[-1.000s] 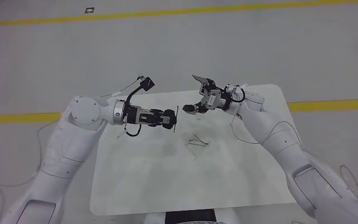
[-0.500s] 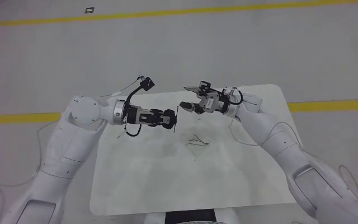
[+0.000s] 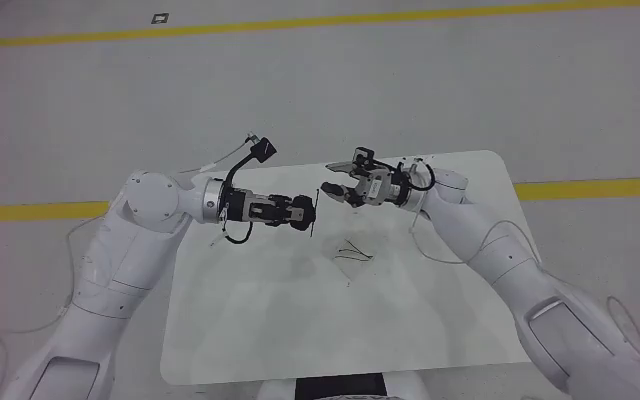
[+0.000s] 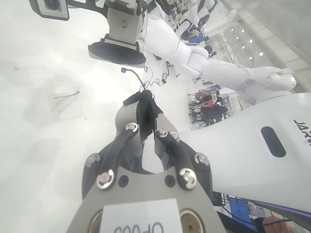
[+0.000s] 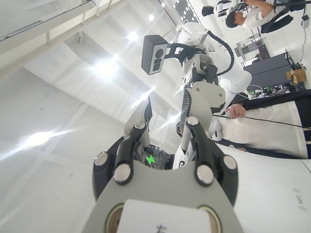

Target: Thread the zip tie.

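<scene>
One thin black zip tie (image 4: 137, 76) is pinched in the left pincer (image 4: 145, 98), fingers closed tight — its small square head pokes out past the tips. The right pincer (image 3: 332, 192) faces it close by, fingers spread, empty. A few loose ties (image 3: 352, 250) lie on the white tabletop (image 3: 300, 320).

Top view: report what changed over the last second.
The right gripper, open, moved toward the left gripper and now sits close to it. The left gripper stayed put, shut on the zip tie; the loose ties on the table did not move.
</scene>
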`<state>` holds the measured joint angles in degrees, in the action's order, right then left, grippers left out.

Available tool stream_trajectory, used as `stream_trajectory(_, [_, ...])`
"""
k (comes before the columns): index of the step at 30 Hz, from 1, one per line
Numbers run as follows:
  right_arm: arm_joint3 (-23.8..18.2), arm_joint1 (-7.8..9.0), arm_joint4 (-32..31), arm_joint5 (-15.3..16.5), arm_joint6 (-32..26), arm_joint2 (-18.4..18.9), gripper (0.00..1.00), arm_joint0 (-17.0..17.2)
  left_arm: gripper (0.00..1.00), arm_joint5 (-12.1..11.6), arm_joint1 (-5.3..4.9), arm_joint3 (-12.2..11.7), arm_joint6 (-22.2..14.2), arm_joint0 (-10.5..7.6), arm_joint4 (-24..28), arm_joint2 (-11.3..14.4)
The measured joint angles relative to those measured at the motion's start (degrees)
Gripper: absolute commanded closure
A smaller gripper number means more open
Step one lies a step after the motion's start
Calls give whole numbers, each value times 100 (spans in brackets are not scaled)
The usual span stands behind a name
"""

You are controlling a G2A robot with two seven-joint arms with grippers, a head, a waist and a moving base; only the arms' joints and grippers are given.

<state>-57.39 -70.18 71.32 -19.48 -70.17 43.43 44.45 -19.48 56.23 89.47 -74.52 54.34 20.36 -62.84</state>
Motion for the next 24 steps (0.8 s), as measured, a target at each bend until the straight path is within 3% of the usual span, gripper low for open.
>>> stream_trajectory(4, [-22, 13, -5, 0, 5, -43, 70, 8, 100, 0, 0, 0, 0, 0, 0, 0])
stream_trajectory(14, [-107, 39, 29, 0, -22, -88, 80, 5, 100, 0, 0, 0, 0, 0, 0, 0])
stream_trajectory(24, [-86, 18, 21, 0, -51, -187, 78, -32, 100, 0, 0, 0, 0, 0, 0, 0])
